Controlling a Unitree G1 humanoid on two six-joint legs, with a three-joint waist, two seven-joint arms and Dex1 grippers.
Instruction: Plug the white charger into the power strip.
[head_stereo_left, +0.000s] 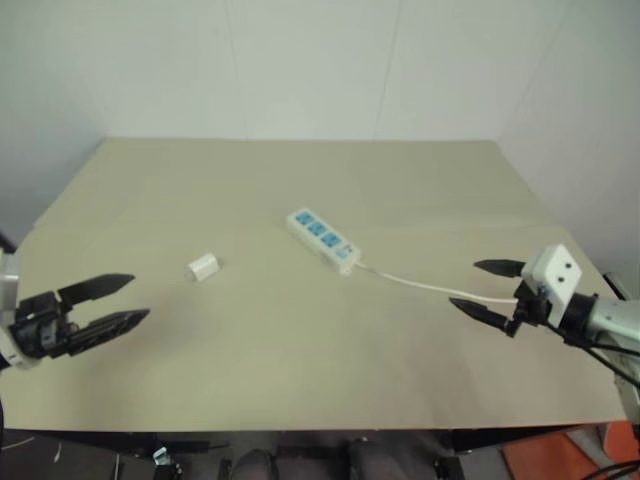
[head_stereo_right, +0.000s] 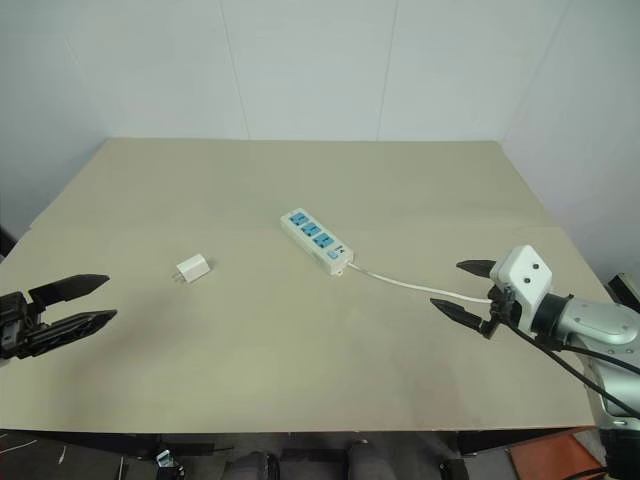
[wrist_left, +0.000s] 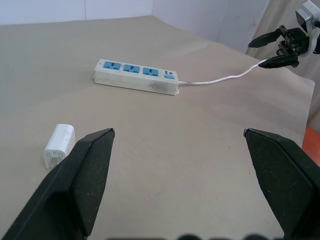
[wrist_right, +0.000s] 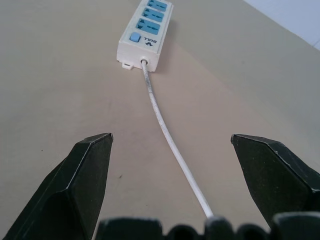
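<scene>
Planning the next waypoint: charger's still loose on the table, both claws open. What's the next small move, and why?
Probably bring the left claw forward toward the white charger and straddle it. The charger lies on its side on the table, apart from the power strip, and the left claw is open, empty and the nearer one. The right claw hangs open over the strip's cord, well placed to steady the strip later.

1. The left gripper (head_stereo_left: 128, 300) has two black fingers that end in sharp tips.
2. The right gripper (head_stereo_left: 485, 288) has the same black, pointed fingers.
3. A white box with two small dark dots sits behind the right fingers.
4. Thin black cables run along the grey right arm.
</scene>
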